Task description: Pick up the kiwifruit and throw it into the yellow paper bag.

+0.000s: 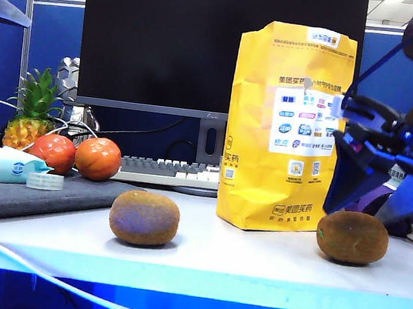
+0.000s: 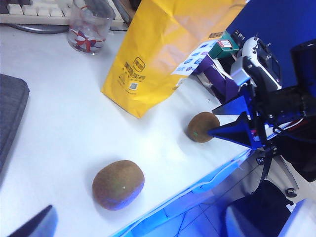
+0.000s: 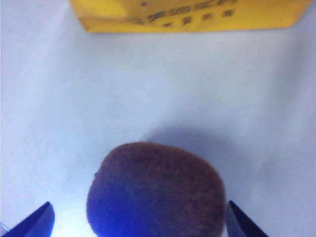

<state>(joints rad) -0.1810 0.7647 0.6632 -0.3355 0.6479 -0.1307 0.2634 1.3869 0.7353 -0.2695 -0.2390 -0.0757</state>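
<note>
The olive-brown kiwifruit [image 1: 351, 237] lies on the white table, right of the yellow paper bag [image 1: 284, 126], which stands upright with its top folded. My right gripper [image 1: 356, 206] hangs open just above and behind it. In the right wrist view the kiwifruit [image 3: 155, 190] sits between the fingertips [image 3: 39, 221] with a gap on each side, and the bag's base [image 3: 187, 17] is beyond it. From the left wrist view I see the kiwifruit [image 2: 203, 127], the bag [image 2: 163, 44] and the right gripper [image 2: 217, 122]. My left gripper [image 2: 140, 224] is open and empty over the table's front edge.
A rounder orange-brown kiwifruit [image 1: 144, 218] with a purplish sheen lies left of the bag. A grey mat [image 1: 30, 194], wipes pack [image 1: 0, 163], tape roll [image 1: 44, 181], two red fruits [image 1: 79, 156] and pineapple [image 1: 32, 109] fill the left. Keyboard [image 1: 167, 171], monitor and a glass [image 2: 89, 29] stand behind.
</note>
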